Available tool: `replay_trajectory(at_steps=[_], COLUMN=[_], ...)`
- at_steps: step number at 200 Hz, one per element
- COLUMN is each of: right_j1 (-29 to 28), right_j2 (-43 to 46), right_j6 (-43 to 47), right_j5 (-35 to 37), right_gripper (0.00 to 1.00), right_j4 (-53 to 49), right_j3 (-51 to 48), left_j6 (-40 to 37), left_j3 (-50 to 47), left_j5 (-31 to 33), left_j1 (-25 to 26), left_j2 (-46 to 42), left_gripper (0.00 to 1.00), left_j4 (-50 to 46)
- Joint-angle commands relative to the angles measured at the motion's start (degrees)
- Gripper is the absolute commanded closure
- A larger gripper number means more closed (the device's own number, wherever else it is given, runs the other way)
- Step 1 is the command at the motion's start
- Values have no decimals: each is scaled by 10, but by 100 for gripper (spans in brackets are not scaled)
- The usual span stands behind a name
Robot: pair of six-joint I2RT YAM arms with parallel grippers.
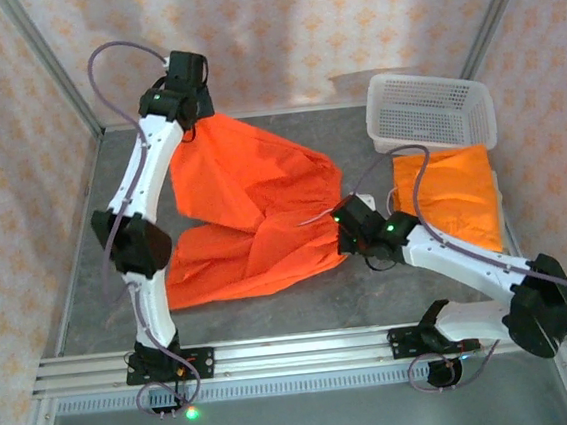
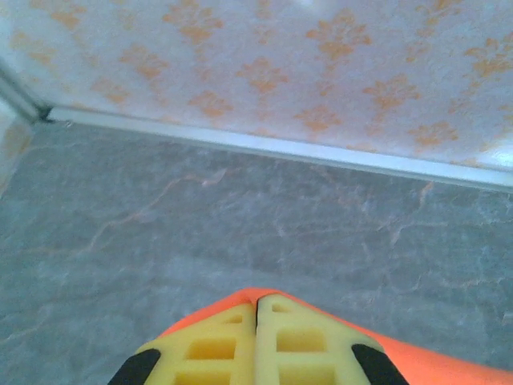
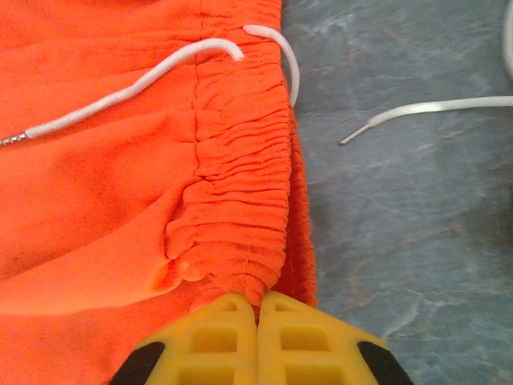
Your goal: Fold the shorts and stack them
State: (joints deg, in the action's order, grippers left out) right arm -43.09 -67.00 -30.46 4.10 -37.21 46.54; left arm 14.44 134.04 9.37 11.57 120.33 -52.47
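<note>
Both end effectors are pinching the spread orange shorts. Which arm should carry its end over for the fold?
Probably left. The left end effector pinches the orange shorts at their far corner, bare table beyond, so it can sweep toward the right end effector, which holds the gathered waistband.

Spread shorts (image 1: 248,211) bright orange, gathered waistband same orange, drawstring (image 3: 120,92) white; folded shorts (image 1: 453,196) a paler, yellower orange. Basket (image 1: 432,110) white mesh, table (image 1: 371,289) grey with faint marble veining — walls (image 1: 295,20) pale cream with repeating orange floral print. Arms (image 1: 143,166) white with black joints, finger pads (image 2: 212,345) yellow with black corners.
</note>
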Motion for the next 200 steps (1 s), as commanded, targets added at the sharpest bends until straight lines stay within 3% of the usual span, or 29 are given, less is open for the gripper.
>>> replay_trajectory(at_steps=[1,15,23,34,47,55,63,90,114,158,200], right_j1=[2,2,2,3,3,3,3,3,9,25,25], right_j2=[24,22,19,15,10,9,13,41,33,-109,-174], right_j6=[-33,-46,-52,-59,-61,-54,-47,-6,25,24,-32], right_j5=[63,62,59,55,49,42,38,25,-9,-159,-231], right_gripper=[100,100,100,89,73,59,48,22,1,0,0], right_j4=[-52,-56,-56,-57,-64,-67,-72,-72,-18,62,126], right_j3=[-16,-27,-34,-41,-43,-39,-33,3,40,123,84], left_j6=[-5,14,21,24,23,27,35,70,125,217,240], left_j3=[122,181,187,160,49,-52,-158,-435,-629,-840,-885], left_j5=[-69,-114,-129,-130,-145,-147,-147,-138,-199,-279,-291], left_j1=[-24,-41,-47,-47,-45,-43,-42,-42,-42,-40,-39], left_j2=[72,110,109,81,3,-66,-142,-316,-391,-387,-332], left_gripper=[69,39,34,31,27,17,1,0,0,0,0], left_j4=[-45,-60,-62,-59,-20,24,70,133,187,344,431])
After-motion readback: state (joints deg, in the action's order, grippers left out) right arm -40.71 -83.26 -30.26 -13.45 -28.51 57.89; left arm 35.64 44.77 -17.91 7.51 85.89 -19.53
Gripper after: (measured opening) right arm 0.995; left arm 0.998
